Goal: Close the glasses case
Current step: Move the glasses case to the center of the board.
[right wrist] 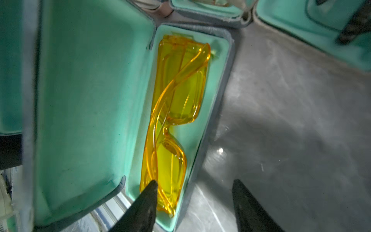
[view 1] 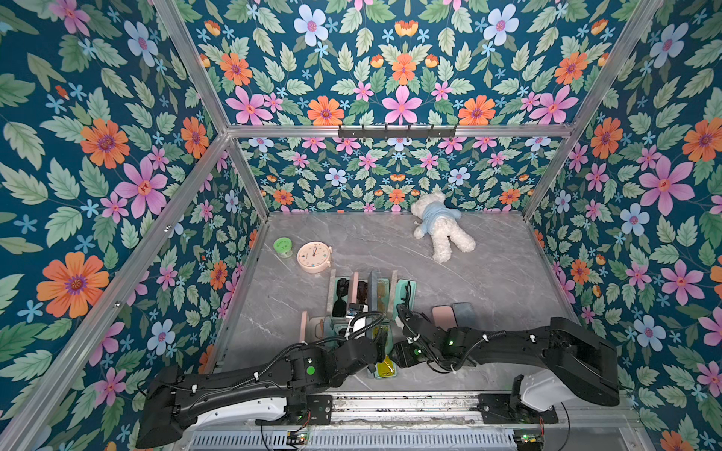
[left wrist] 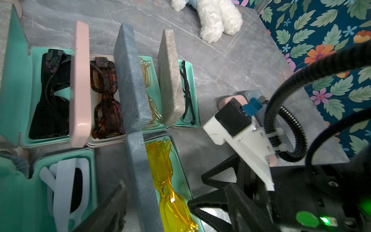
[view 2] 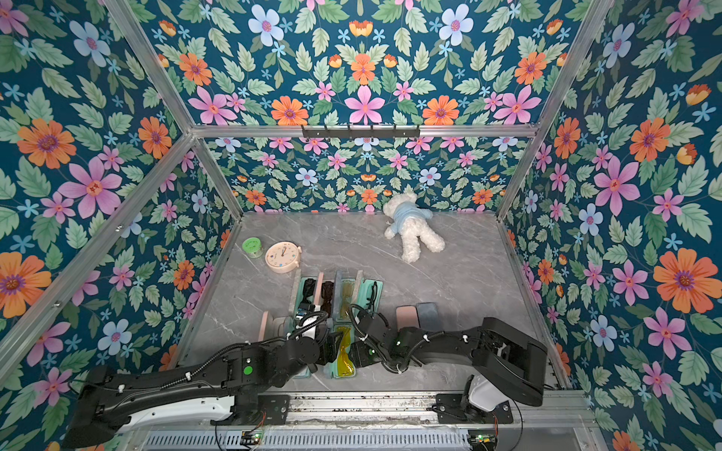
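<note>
**Yellow-specs case open at front edge, both grippers at it**

Where: the glasses case (right wrist: pixel 215 88) sits by the worktop's (view 1: pixel 488 273) front edge, approx mid-width. The base is flat and the lid (left wrist: pixel 140 180) stands roughly upright on the base's left long side. The yellow glasses (right wrist: pixel 180 90) lie folded inside.

L→R: a case w/ a white-framed pair (left wrist: pixel 66 190) is just left.
- L gripper (left wrist: pixel 176 186): jaws apart, nothing clamped. One finger (left wrist: pixel 108 206) is close beside the lid's outer face, contact unclear. The opposite finger blends w/ the R arm's black parts.
- R gripper (right wrist: pixel 195 181): jaws apart, empty, straddling the base's right wall at its front end. One finger (right wrist: pixel 144 204) is over the glasses' tip, the other over bare worktop.
- Further right lie two shut cases (view 1: pixel 443 316).

Handling (judgement): hard shell, stiff, light, fabric-like skin so decent grip; prob snaps shut. Push the lid's outer face near its free long edge, mid-length. The light base may skid on smooth marble, so brace the right wall. The top temple arm rides high-ish and could foul the lid.

Views: in both top views the arms hide most of the case. Only a yellow strip (view 2: pixel 344 351) shows btwn the wrists, but they give the layout, w/ the rear row of open cases (view 1: pixel 367 289) just behind. The R wrist view best shows the mint lining & seated glasses. Only the L wrist view shows the lid's blue-grey outside.
</note>
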`<control>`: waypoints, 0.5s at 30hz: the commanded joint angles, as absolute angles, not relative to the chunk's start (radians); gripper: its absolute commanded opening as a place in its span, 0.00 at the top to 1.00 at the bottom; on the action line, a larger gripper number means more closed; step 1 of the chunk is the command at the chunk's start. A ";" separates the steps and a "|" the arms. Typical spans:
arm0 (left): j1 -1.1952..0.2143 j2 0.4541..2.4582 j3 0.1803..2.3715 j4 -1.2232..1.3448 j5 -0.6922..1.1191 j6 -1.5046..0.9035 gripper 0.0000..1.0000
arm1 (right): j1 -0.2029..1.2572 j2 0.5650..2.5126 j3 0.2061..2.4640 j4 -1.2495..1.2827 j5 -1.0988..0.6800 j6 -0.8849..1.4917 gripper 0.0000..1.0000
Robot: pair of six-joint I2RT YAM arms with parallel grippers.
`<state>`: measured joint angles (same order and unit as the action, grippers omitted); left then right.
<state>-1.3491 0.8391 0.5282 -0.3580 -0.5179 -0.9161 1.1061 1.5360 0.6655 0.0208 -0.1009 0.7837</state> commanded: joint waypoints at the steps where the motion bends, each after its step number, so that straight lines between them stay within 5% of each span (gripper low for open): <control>1: -1.348 0.836 0.519 -0.368 -0.520 -0.936 0.22 | 1.109 1.568 0.675 0.062 -0.093 0.816 0.44; 15: -1.348 0.836 0.495 -0.353 -0.514 -0.942 0.30 | 1.108 1.616 0.701 0.037 -0.010 0.827 0.60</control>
<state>-1.3491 0.8379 0.4973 -0.3573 -0.5022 -0.9333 1.1076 1.6024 0.6964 0.0673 -0.0433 0.8124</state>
